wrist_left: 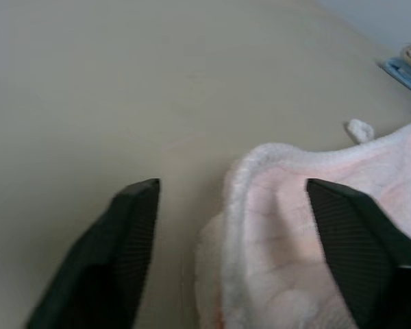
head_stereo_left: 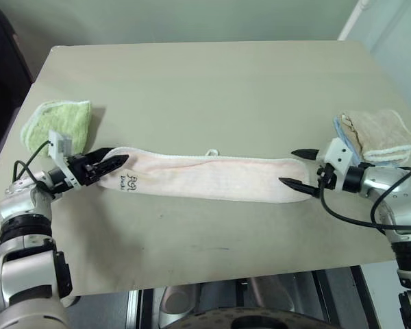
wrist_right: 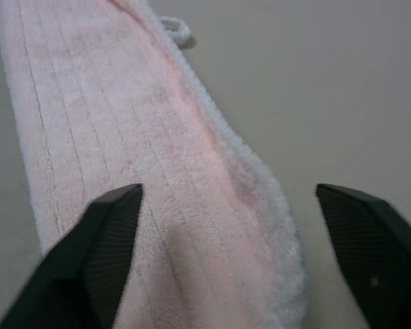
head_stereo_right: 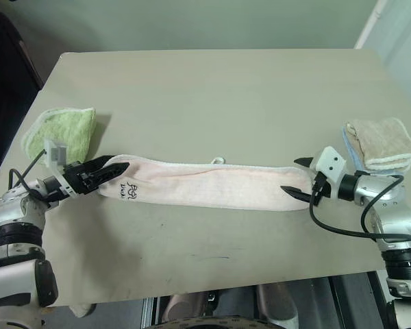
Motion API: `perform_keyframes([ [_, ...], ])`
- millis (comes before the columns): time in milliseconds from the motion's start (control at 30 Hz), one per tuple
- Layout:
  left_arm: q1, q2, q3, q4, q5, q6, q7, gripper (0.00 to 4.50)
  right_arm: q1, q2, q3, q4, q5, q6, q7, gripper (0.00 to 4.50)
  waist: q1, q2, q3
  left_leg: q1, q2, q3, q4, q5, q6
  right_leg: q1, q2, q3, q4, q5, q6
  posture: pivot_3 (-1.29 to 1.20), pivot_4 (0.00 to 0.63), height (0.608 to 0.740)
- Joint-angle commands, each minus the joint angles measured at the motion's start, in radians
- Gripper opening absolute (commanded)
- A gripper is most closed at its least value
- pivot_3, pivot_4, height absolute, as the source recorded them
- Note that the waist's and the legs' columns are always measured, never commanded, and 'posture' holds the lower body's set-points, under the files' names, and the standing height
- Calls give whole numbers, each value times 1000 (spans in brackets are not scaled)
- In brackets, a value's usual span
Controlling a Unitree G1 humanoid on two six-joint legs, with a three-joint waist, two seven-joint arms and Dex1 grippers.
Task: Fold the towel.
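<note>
Nearest the robot, the desk (head_stereo_left: 212, 253) front edge was bare. The towel (head_stereo_left: 212, 177) lay just beyond it as a long narrow band running left to right, already folded lengthwise by the look of it, flat on the desk.

Left gripper (head_stereo_left: 116, 163) sat at the towel's left end, by the small dark mark (head_stereo_left: 131, 181). Its fingers (wrist_left: 123, 253) were spread wide in the wrist view, one on bare desk and one over the cloth, gripping nothing. Right gripper (head_stereo_left: 298, 168) sat at the right end, fingers (wrist_right: 103, 240) spread equally wide, straddling the end of the band, holding nothing.

Judgement: both ends released with the band pulled straight, so the long fold looks set; next likely step is bringing one end over the other.

Along the far edge of the band, the loop tab (head_stereo_left: 211, 153) stuck out onto the desk.

Further back: green towel (head_stereo_left: 58, 123) folded at the left, beige towel (head_stereo_left: 380, 133) stacked on a light-blue towel (head_stereo_left: 340, 130) at the right. The stack sat close behind the right gripper, so a tight spot for lifting that end. The rest of the desk beyond carried nothing.
</note>
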Motion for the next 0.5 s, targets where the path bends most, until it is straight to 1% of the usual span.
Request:
perform_keyframes([
  [33,-8,5,86,11,-31,-99,73,4481,4,11,-115,-53,88,53,-49,4500,0,0,0,0,0,0,0,0,0,0,0,0,0,0,0,0,150,740],
  [133,-22,0,145,23,-66,-126,102,4481,38,17,-191,-123,183,160,-82,4500,1,0,0,0,0,0,0,0,0,0,0,0,0,0,0,0,150,740],
  [200,-34,-7,187,9,-113,-105,97,4481,57,28,-240,-167,250,270,-138,4500,2,0,0,0,0,0,0,0,-1,0,0,0,0,-1,0,0,150,740],
  [267,-39,-12,201,-48,-159,-49,57,4481,80,46,-305,-231,413,467,-209,4500,3,0,0,0,0,0,0,0,-1,0,0,0,0,-1,0,0,150,740],
  [333,-19,-18,178,-131,-190,17,-1,4481,109,59,-349,-285,559,630,-269,4500,4,-1,0,0,-1,1,0,0,-1,1,0,0,0,-1,1,0,150,740],
  [433,43,-42,113,-337,-251,154,-78,4481,128,72,-390,-299,751,843,-381,4500,4,-1,0,0,-1,1,0,0,-2,1,0,0,0,-2,2,0,150,740],
  [500,76,-69,78,-465,-287,217,-85,4481,125,95,-421,-291,859,916,-461,4500,4,-1,0,0,-2,1,0,0,-2,2,0,2,-1,-3,2,0,150,740],
])
